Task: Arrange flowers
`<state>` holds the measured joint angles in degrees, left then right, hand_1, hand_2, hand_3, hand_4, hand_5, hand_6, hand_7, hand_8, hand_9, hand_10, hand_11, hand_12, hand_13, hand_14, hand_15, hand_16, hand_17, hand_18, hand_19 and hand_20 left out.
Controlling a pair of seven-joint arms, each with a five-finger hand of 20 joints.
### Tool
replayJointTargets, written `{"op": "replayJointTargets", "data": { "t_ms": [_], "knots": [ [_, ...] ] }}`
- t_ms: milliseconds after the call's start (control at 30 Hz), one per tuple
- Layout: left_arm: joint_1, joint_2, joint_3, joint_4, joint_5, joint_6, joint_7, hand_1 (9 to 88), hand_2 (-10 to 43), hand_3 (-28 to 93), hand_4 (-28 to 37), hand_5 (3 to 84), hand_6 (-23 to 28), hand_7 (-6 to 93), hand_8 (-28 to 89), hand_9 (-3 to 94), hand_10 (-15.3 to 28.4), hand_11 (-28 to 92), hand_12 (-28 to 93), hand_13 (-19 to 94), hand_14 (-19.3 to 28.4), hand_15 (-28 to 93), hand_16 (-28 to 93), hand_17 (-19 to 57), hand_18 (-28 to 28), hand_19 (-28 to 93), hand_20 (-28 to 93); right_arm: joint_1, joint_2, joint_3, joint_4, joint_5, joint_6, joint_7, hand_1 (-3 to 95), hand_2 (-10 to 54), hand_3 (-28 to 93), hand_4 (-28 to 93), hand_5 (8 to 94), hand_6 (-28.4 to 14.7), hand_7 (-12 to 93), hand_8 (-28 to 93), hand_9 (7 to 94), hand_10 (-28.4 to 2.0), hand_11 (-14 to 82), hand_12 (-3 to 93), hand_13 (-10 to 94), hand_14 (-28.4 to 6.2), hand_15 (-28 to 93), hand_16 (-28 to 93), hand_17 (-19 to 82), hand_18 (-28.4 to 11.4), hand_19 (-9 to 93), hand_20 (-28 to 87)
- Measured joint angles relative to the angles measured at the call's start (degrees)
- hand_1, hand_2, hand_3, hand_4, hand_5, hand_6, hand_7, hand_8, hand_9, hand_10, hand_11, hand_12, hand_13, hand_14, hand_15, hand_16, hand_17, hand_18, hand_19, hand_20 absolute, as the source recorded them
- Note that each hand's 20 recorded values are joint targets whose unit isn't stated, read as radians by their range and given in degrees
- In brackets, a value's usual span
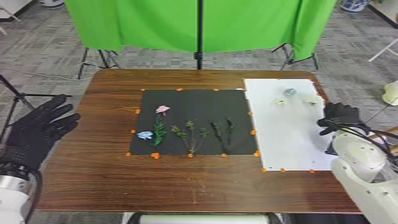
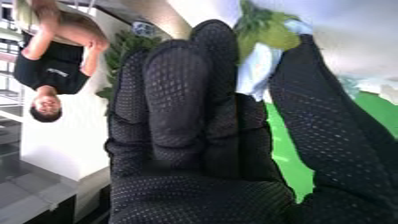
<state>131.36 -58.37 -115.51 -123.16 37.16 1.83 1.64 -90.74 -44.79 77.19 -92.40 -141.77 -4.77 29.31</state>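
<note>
At the right edge of the white sheet [image 1: 289, 135], my right hand [image 1: 341, 116] is closing beside a whitish flower [image 1: 311, 101]. A bluish flower [image 1: 290, 92] and a white one [image 1: 281, 101] lie nearby. On the black mat [image 1: 182, 97] are a pink flower [image 1: 163, 108], a blue flower [image 1: 145, 135], a green stem [image 1: 160, 132], leafy sprigs [image 1: 192, 139] and dark stems [image 1: 222, 136]. My left hand [image 1: 37, 127] is open left of the mat. In the right wrist view, my right hand [image 2: 178, 100] has a pale blue-white flower [image 2: 258, 67] showing between thumb and fingers; contact is unclear.
The brown table [image 1: 195, 185] surrounds the mat, with orange tape pieces [image 1: 155, 155] along the mat and sheet. Behind its far edge hangs a green cloth [image 1: 147, 25] on stands. Cables run along my right wrist.
</note>
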Motion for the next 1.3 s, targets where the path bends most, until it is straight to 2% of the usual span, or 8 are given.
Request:
{"op": "replayJointTargets", "data": {
  "t_ms": [133, 300, 467, 633, 800, 933, 1100, 1300],
  "knots": [
    [0.01, 0.03, -0.03, 0.01, 0.00, -0.05, -0.03, 26.0, 3.9, 72, -25.3, 36.2, 2.8, 16.2, -10, 30.7, 11.8, 21, 8, 27, 14.0, 44, -5, -6.5, 21.2, 53, 8, -0.05, -0.03, 0.00, -0.07, -0.09, 0.52, -0.74, 47.2, -7.7, 81, -28, 66.0, 3.2, 56, -7, 85.2, -3.2, 31.6, 42.0, 79, -1.9, 62, 24, 32, -14.0, 76, 32],
    [0.17, 0.03, -0.34, 0.01, 0.00, -0.12, -0.04, 26.0, 4.1, 72, -25.2, 36.2, 2.7, 16.4, -11, 30.7, 11.8, 21, 8, 27, 14.0, 44, -5, -6.5, 21.2, 53, 8, -0.44, -0.12, -0.51, -1.01, -0.51, 4.70, -1.81, 47.2, -8.1, 82, -28, 66.8, 2.5, 56, -8, 85.7, -3.0, 30.7, 43.1, 79, -1.8, 62, 25, 32, -13.8, 76, 32],
    [0.16, 0.03, -0.45, -0.01, 0.00, -0.15, 0.00, 25.9, 4.2, 72, -25.3, 36.1, 2.8, 16.4, -11, 30.8, 11.7, 21, 8, 27, 14.0, 44, -4, -6.5, 21.2, 53, 9, 0.94, -0.54, -2.88, -2.53, -1.53, 5.89, -2.78, 47.3, -8.4, 82, -28, 66.9, 2.5, 56, -8, 85.9, -3.0, 30.2, 43.7, 79, -1.9, 62, 25, 32, -13.8, 76, 33],
    [0.23, 0.17, -0.63, -0.10, 0.02, -0.12, 0.03, 25.8, 4.2, 72, -25.2, 36.2, 2.7, 16.4, -11, 30.8, 11.7, 21, 8, 27, 13.9, 44, -4, -6.5, 21.2, 53, 9, 4.21, -1.54, -5.99, -4.87, -1.54, 7.23, -4.79, 47.2, -8.5, 83, -28, 66.8, 2.4, 56, -8, 86.0, -3.1, 29.5, 44.1, 79, -1.9, 62, 25, 32, -13.7, 76, 33],
    [0.38, 0.25, -0.84, -0.17, 0.02, -0.08, -0.01, 25.7, 4.2, 73, -25.3, 36.2, 2.7, 16.2, -11, 30.8, 11.7, 21, 8, 28, 13.7, 44, -4, -6.5, 21.3, 53, 9, 11.42, -3.42, -13.37, -6.17, -1.00, 8.15, -8.18, 47.1, -8.7, 83, -28, 66.8, 2.5, 56, -8, 86.2, -3.1, 29.1, 44.2, 79, -1.8, 62, 26, 32, -13.7, 76, 33],
    [0.44, 0.31, -0.83, -0.20, 0.02, -0.07, -0.23, 25.5, 4.3, 73, -25.5, 36.2, 2.6, 16.3, -11, 30.8, 11.7, 21, 8, 28, 13.6, 43, -4, -6.5, 21.3, 53, 9, 18.60, -7.46, -20.23, -5.01, -0.40, 8.08, -10.37, 46.8, -9.0, 83, -28, 67.3, 2.8, 56, -8, 86.6, -3.2, 28.7, 43.6, 79, -1.9, 63, 25, 32, -13.7, 76, 33],
    [-0.13, 0.64, -0.33, -0.11, 0.02, -0.07, -0.62, 25.1, 4.4, 73, -25.8, 36.1, 2.4, 16.5, -11, 30.9, 11.7, 20, 9, 28, 13.3, 42, -4, -6.5, 21.2, 53, 9, 26.08, -15.36, -27.10, -0.78, -0.91, 6.52, -13.73, 46.3, -9.4, 83, -28, 68.0, 3.1, 56, -8, 87.5, -3.2, 28.0, 42.1, 79, -1.9, 63, 25, 32, -13.7, 77, 33],
    [-1.62, 1.21, 0.87, 0.30, 0.03, -0.09, -1.17, 25.0, 4.5, 73, -26.3, 36.4, 2.3, 16.7, -11, 31.4, 11.8, 20, 9, 29, 13.0, 41, -3, -6.4, 21.2, 53, 9, 27.66, -26.05, -29.22, 2.33, -5.95, 4.52, -15.31, 46.2, -9.5, 83, -28, 68.3, 3.0, 55, -8, 87.8, -3.2, 27.6, 42.2, 78, -1.9, 63, 25, 32, -13.6, 77, 33]
  ]
}}
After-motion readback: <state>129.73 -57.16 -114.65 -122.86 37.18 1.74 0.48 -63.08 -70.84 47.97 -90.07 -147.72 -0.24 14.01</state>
